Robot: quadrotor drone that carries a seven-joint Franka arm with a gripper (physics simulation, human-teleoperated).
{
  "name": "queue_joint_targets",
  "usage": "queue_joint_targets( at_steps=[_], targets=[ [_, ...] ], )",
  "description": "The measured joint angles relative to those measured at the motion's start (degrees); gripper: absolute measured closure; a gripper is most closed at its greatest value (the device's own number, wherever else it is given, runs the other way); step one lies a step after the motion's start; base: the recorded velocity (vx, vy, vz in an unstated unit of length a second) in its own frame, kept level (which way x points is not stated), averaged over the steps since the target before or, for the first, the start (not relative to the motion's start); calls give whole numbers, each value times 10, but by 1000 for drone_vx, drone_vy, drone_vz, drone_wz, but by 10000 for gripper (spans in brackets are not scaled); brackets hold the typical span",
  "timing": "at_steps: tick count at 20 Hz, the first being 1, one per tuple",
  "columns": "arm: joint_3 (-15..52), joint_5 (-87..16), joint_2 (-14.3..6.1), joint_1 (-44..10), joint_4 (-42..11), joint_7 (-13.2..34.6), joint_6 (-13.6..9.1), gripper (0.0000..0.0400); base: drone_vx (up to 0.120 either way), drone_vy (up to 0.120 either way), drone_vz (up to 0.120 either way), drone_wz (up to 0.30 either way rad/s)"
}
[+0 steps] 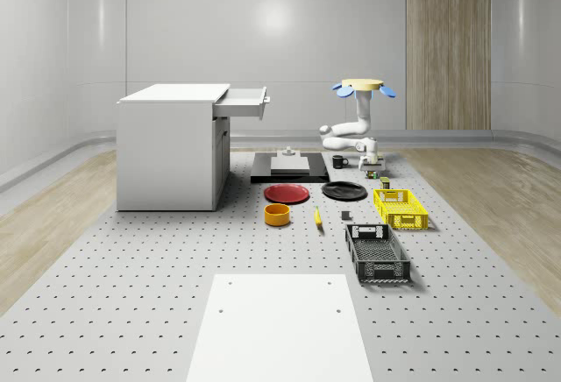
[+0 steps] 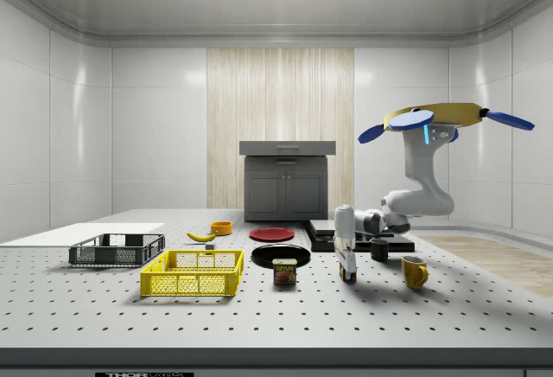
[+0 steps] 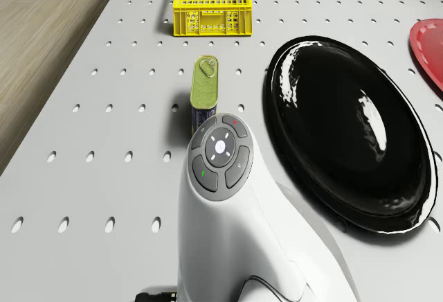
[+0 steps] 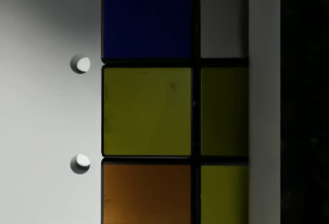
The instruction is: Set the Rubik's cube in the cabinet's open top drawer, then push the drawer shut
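While the cabinet stood at the whole-scene view's left with its top drawer pulled out and holding nothing that could be seen, no part of the task looked finished. Further right in that view the drone hovered above the perforated table, well apart from the cabinet, with its arm bent down beside a black mug. The gripper was lowered right to the tabletop over the Rubik's cube, which sat on the table near a black plate. The wrist view looked straight onto its blue, yellow and orange tiles. Whether the gripper had closed on the cube could not be told. By my reading the grasp was the step in hand. The lift, the carry to the drawer, the release and the push shut all remained.

The one legible label was "SPAM" on the small can beside the yellow crate.
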Motion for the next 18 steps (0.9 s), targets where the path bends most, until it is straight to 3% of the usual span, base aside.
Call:
queue_joint_targets(
  at_steps=[8, 15, 18],
  targets=[
    [49, 49, -6, -6, -11, 10, -12, 74, 0, 0, 5, 0],
    [100, 100, -15, -14, -17, 20, -21, 75, 0, 0, 120, 0],
    [110, 111, -20, -16, -17, 23, -18, 75, 0, -107, 120, 0]
  ],
)
